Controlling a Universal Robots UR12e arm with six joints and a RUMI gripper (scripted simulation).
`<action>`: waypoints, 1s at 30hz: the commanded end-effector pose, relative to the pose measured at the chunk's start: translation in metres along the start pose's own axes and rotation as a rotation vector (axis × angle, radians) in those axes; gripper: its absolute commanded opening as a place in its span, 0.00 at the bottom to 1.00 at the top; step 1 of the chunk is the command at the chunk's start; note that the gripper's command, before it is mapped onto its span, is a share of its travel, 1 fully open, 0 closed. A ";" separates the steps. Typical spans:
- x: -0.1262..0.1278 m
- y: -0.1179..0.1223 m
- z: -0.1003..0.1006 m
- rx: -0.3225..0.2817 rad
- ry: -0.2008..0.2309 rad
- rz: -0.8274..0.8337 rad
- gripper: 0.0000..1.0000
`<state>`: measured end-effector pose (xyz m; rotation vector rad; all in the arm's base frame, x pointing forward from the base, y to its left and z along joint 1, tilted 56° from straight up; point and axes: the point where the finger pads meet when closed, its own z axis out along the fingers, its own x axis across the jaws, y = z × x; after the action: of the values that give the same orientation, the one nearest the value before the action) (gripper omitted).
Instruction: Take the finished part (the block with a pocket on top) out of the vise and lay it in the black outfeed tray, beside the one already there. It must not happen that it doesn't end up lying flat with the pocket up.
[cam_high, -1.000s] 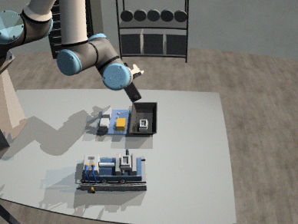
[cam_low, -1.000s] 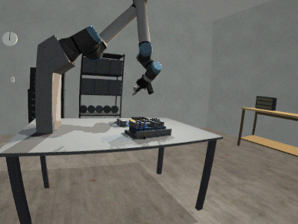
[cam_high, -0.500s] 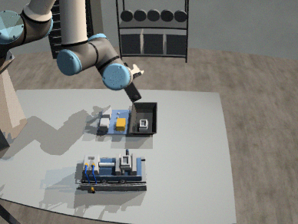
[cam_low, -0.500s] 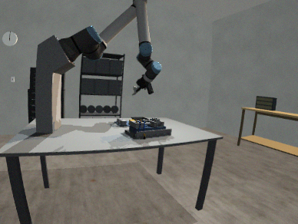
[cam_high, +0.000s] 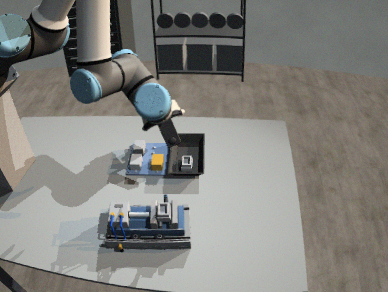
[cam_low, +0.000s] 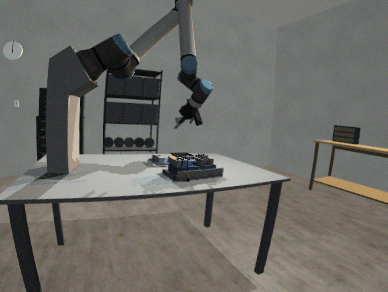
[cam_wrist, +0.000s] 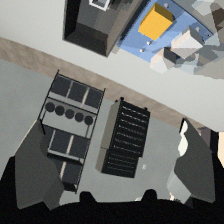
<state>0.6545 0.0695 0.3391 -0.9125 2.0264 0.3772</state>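
Grey-walled room, wood-grain floor, a dark shelf rack (cam_high: 244, 40) at the back holding a row of round black discs. Pale grey worktop (cam_high: 250, 210) on dark legs carries three groups. Near edge: blue-based vise (cam_high: 147, 231) with the finished part (cam_high: 164, 210), a grey block with a pocket on top, seated between its clamps. Farther back: blue plate (cam_high: 145, 167) bearing a yellow block (cam_high: 157, 161) and pale grey blocks. Touching that plate's right side: black outfeed tray (cam_high: 201, 150), one pocketed grey part (cam_high: 186, 162) already lying in it. Arm raised well above the worktop; jaws released fully and empty, the gripper (cam_low: 185, 120) hanging in the air over the plate and tray region, well apart from the vise.
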 end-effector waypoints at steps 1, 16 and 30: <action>0.015 -0.025 -0.006 0.075 0.047 0.029 1.00; 0.085 -0.186 -0.118 0.647 0.162 0.281 1.00; 0.095 -0.217 -0.160 0.807 0.138 0.351 1.00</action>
<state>0.6830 -0.2105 0.3693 -0.0966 2.1851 -0.3175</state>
